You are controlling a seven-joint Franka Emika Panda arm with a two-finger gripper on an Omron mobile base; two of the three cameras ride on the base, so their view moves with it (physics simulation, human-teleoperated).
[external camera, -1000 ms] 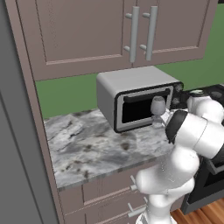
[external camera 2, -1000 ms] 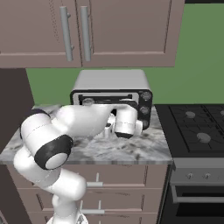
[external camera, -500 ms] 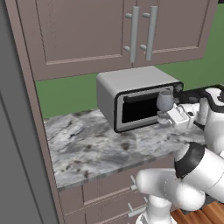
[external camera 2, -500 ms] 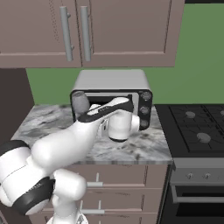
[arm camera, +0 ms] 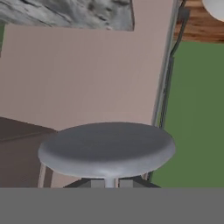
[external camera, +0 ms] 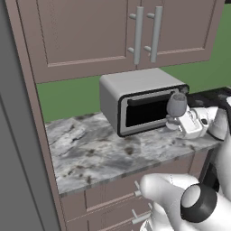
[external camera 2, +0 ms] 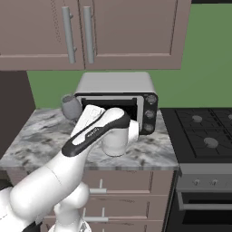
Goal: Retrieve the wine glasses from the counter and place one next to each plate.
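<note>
So the wine glass (external camera: 177,104) is up in the air, lifted clear of the counter (external camera: 103,155), and we've got it by the stem. In the left base view the rounded grey bowl sits just in front of the right end of the toaster oven (external camera: 140,100), roughly upright, with the gripper (external camera: 173,122) tucked right under the bowl. From the right base view the same glass (external camera 2: 70,106) shows at the left of the oven (external camera 2: 118,100), hanging over the marbled top, and our white forearm runs diagonally across in front of the oven's door.

The jaws are clamped nearly all the way together on that thin stem. In the hand view we're looking along the glass from below: the flat round foot (arm camera: 107,148) spreads wide across the middle, and the two dark fingertips (arm camera: 94,183) just peek up either side of the stem under it. Behind the foot there's a mauve cabinet panel, a green wall on the right, and a strip of marbled stone along the top.

Outward from there: the counter is grey-white marble on mauve-brown drawer cabinets (external camera 2: 136,192), with the oven standing toward the far right of it against the green wall (external camera: 67,101). Upper cabinets (external camera: 113,34) with long silver handles hang above. To the right of the counter there's a black gas stove (external camera 2: 204,133) with an oven front beneath it.
</note>
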